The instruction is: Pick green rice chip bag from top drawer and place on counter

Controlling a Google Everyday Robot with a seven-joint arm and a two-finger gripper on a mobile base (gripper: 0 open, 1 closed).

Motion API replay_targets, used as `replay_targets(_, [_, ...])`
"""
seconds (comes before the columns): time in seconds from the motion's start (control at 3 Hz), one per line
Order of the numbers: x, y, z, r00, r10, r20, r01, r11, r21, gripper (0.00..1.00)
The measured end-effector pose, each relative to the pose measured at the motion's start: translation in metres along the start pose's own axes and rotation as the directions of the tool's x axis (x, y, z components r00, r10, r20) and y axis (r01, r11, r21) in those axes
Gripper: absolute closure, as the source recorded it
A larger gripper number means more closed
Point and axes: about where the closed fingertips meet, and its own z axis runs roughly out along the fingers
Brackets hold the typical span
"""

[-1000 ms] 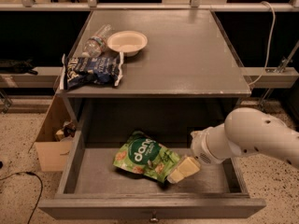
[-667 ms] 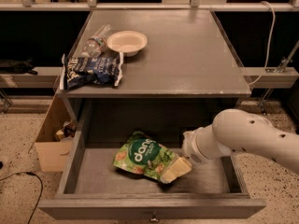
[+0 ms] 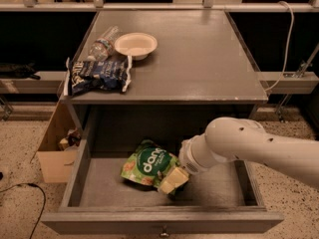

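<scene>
Change: over the last second the arm [image 3: 249,143] has swung left across the drawer [image 3: 94,190], carrying the gripper [image 3: 173,179] from just beside the bag [image 3: 145,162] onto its lower right corner.
Bag position: much where it lay a second ago, flat on the drawer floor, left of centre, not lifted.
Gripper position: low in the drawer, at mid-depth, tip overlapping the bag's right edge.
Grip state: open, not clenched on the bag; the tip reads as one pale block against the foil.
Meaning for task: judged to be the end of the approach and the start of the grasp. Lift and transfer to the bench [image 3: 199,59] are not yet done.
Bag appearance: bright green, crinkled and puffed, a dark green circle with white lettering facing up, pale chips pictured around it.
Handling note: the foil looks slick and yielding; an edge grip may slip or crush.
Bench contents: a dark blue snack bag [image 3: 97,76], a bowl [image 3: 135,45] and a bottle [image 3: 103,43], all on the left; the right half offers room for placing.
</scene>
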Motion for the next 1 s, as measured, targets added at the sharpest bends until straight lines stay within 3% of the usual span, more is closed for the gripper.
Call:
replay_targets(0.33, [-0.0044, 0.0065, 0.017, 1.0, -0.01, -0.01, 0.01, 0.9996, -0.025, 0.0])
replay_targets(1.0, [-0.0049, 0.007, 0.018, 1.0, -0.011, -0.011, 0.011, 0.9996, -0.027, 0.41])
